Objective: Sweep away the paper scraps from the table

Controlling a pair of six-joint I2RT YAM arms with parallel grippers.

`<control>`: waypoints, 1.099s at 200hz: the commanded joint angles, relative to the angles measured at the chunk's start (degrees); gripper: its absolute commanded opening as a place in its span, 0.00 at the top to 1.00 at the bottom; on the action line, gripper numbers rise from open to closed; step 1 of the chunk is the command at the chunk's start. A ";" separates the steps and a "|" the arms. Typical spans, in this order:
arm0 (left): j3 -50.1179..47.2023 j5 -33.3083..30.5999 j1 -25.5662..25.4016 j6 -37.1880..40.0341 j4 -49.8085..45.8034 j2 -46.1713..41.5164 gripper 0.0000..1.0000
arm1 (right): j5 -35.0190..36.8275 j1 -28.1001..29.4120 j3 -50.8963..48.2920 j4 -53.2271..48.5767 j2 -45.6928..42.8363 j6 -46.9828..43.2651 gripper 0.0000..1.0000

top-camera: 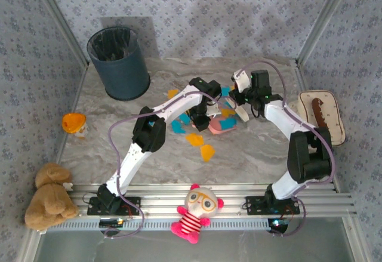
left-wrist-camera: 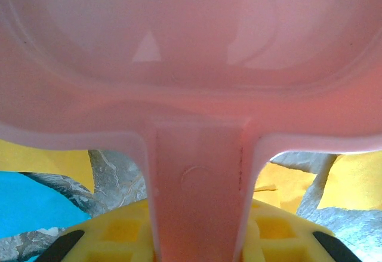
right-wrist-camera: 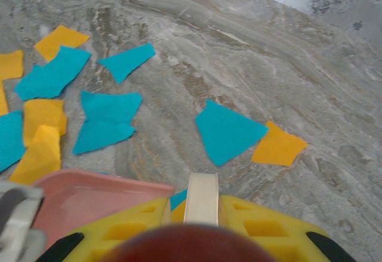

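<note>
Round the edges of the desk (top-camera: 268,148) stand a dark round bin (top-camera: 119,65) with a black liner at the far left, a small orange toy (top-camera: 74,123) by the left rim, and a cream oval tray (top-camera: 337,116) at the right with a brown thing lying on it. A brown plush teddy (top-camera: 51,196) slumps at the near left corner. A doll (top-camera: 197,211) in a red-striped top lies on the ribbed aluminium rail between the arm bases.

The scraps (top-camera: 207,151) lie mid-desk, scattered round and in front of the dustpan (top-camera: 222,126). They are flat, ragged-cut bits of cyan and orange-yellow paper (right-wrist-camera: 227,132), some overlapping, on grey-white marbled laminate (right-wrist-camera: 268,53).

The left claw (left-wrist-camera: 200,238) is clamped on the dustpan's flat handle, with yellow fingers on either side. Its pan (left-wrist-camera: 191,47) is smooth, glossy pink plastic with a raised rim. From above, this claw (top-camera: 203,110) sits among the scraps.

The right claw (right-wrist-camera: 202,214) is closed on a thin cream bar (right-wrist-camera: 202,193) standing upright between its yellow fingers, just beside the dustpan's edge (right-wrist-camera: 89,196). From above, it (top-camera: 242,104) faces the left claw across the pan.
</note>
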 commanded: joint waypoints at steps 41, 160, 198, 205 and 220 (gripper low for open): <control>2.11 1.00 0.34 -1.37 -1.73 1.24 1.00 | -1.03 4.51 -4.15 -6.32 -6.86 1.88 1.00; -0.21 0.98 -0.01 0.36 -1.30 -0.76 1.00 | 18.41 6.14 -12.52 7.96 -15.78 10.18 1.00; -0.93 1.11 -0.14 0.60 -0.85 -1.22 1.00 | 18.72 5.51 -11.72 8.90 -12.88 10.69 1.00; -1.03 1.13 -0.24 0.63 -0.77 -1.28 1.00 | 18.08 5.54 -11.39 8.91 -12.16 10.70 1.00; -1.01 1.14 -0.19 0.61 -0.59 -1.25 1.00 | 15.94 5.54 -10.36 8.48 -10.61 10.99 1.00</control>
